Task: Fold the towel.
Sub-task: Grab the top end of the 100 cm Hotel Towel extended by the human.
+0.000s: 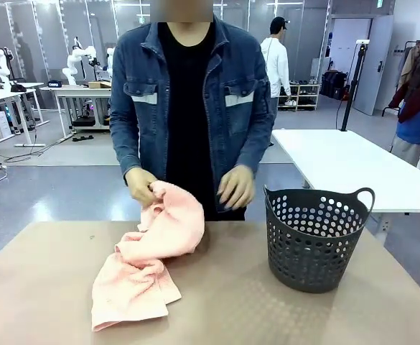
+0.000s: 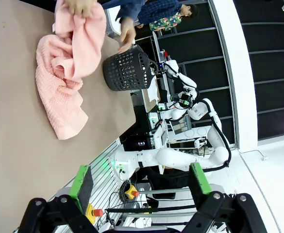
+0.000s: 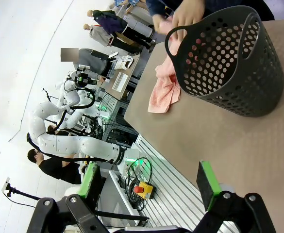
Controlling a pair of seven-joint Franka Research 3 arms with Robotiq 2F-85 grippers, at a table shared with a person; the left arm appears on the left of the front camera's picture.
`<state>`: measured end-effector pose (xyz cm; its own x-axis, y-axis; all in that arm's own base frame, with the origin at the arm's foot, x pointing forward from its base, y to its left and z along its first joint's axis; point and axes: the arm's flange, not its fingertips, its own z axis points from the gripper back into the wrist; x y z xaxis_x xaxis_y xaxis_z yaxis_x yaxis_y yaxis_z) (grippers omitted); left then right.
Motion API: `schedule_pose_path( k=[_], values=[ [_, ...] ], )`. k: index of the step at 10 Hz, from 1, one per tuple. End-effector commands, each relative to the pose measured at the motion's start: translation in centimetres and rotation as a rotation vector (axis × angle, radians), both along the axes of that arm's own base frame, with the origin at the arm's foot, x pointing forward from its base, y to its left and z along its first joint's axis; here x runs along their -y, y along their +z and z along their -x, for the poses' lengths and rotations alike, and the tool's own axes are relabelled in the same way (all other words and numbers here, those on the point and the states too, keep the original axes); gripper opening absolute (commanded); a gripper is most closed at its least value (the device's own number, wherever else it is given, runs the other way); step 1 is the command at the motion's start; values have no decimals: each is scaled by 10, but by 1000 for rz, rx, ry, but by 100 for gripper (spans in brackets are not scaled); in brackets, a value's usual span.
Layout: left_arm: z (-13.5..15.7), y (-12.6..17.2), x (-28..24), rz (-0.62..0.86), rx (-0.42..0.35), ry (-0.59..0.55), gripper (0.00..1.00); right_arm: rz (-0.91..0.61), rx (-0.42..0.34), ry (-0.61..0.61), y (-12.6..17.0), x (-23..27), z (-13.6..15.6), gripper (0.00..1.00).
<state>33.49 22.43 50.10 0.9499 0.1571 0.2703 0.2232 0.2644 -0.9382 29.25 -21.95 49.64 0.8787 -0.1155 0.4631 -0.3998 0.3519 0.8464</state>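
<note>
The salmon-pink towel (image 1: pixel 148 259) lies crumpled on the brown table (image 1: pixel 44 295), left of centre, its far end lifted by the person's hand (image 1: pixel 139 185). The person's other hand (image 1: pixel 236 188) hovers beside it. In the left wrist view the towel (image 2: pixel 64 77) sits far ahead, and my left gripper (image 2: pixel 141 182) stands open off the table's edge with nothing between its green-padded fingers. In the right wrist view the towel (image 3: pixel 165 90) shows behind the basket, and my right gripper (image 3: pixel 151 182) is open and holds nothing, also back from the table edge.
A dark perforated plastic basket (image 1: pixel 314 237) stands upright on the right half of the table, seen too in the left wrist view (image 2: pixel 125 68) and the right wrist view (image 3: pixel 229 63). A person in a denim jacket (image 1: pixel 188 108) stands at the far edge.
</note>
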Motion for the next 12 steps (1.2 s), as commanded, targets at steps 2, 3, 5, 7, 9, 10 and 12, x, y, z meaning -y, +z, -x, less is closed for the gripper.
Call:
schedule_pose_path(
  k=[2, 3, 5, 7, 9, 10, 12],
  values=[
    [2, -1, -1, 6, 13, -14, 100, -3, 24, 4, 1, 2, 0, 100],
    [2, -1, -1, 6, 13, -14, 100, -3, 24, 4, 1, 2, 0, 100],
    [2, -1, -1, 6, 13, -14, 100, -3, 24, 4, 1, 2, 0, 100],
    [2, -1, -1, 6, 13, -14, 100, -3, 24, 4, 1, 2, 0, 100],
    [2, -1, -1, 6, 13, -14, 100, -3, 24, 4, 1, 2, 0, 100],
    [2, -1, -1, 6, 13, -14, 100, -3, 24, 4, 1, 2, 0, 100],
    [2, -1, -1, 6, 13, -14, 100, -3, 24, 4, 1, 2, 0, 100]
  ],
)
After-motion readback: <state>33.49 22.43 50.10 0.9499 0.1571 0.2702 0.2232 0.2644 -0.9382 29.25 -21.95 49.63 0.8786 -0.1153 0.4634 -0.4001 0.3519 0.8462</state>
